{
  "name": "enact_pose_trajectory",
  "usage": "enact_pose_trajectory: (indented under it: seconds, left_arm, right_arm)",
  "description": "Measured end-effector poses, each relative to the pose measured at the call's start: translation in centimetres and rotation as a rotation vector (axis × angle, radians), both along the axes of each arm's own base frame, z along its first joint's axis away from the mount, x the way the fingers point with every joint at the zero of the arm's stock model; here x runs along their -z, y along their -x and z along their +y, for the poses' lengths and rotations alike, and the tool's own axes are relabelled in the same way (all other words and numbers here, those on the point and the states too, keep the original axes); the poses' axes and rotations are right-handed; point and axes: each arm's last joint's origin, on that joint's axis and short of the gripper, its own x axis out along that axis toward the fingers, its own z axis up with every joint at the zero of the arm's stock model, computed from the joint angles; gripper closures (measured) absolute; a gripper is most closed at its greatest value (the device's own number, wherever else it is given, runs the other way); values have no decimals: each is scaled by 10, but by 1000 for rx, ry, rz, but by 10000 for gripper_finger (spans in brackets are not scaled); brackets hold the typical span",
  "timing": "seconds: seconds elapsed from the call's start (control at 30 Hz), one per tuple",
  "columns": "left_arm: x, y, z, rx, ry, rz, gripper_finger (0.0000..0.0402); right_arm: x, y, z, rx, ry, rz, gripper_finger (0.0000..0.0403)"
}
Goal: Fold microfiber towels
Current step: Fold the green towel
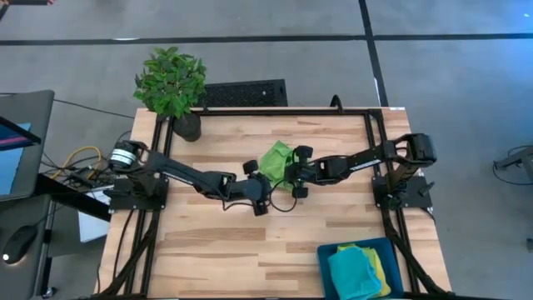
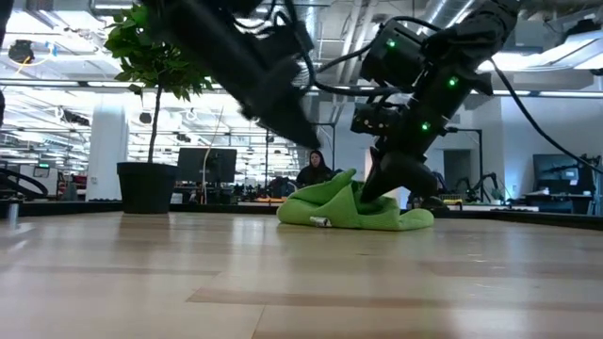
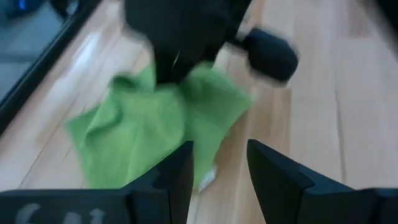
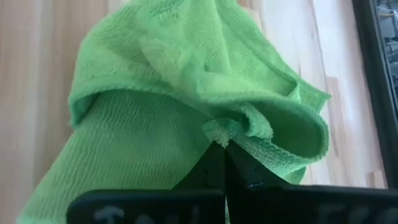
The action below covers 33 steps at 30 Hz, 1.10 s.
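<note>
1. Fingers of your right gripper [image 4: 225,146] are pinched together on a bunched edge of the lime green towel [image 4: 186,93]; in the right wrist view the cloth rises in a rumpled hood above the closed tips
2. Your left gripper [image 3: 217,165] has its fingers parted with nothing between them, hanging just beside the same towel, near its edge
3. From above, you see that towel [image 1: 276,158] crumpled near the middle of the wooden table [image 1: 208,250], with the right gripper [image 1: 293,178] on its right side and the left gripper [image 1: 252,177] close by on its left
4. At table height, the towel [image 2: 339,209] lies as a low heap on the wood, one flap lifted up where the right gripper [image 2: 382,184] comes down onto it
5. At the table's front right corner you have a blue bin [image 1: 325,254] holding a turquoise towel [image 1: 354,273] on top of a yellow towel [image 1: 379,262]
6. A potted plant [image 1: 172,83] stands at the back left corner of the table
7. Beyond the table, in the low view, a person [image 2: 314,169] is in the room behind the towel
</note>
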Motion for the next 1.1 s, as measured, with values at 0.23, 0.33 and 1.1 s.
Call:
enact_pose_trajectory:
  seconds: [0.23,0.33,1.1]
  left_arm:
    - [46,-18,-10,216,-35,-14,259]
    - [57,-31,-12,278,-50,-61,259]
    - [77,-37,31,-9,-103,-1,259]
  right_arm:
    - [-5,-2,0,-8,1,42,398]
    - [-6,-3,0,-7,0,38,395]
    - [-9,-3,0,-3,-17,64,394]
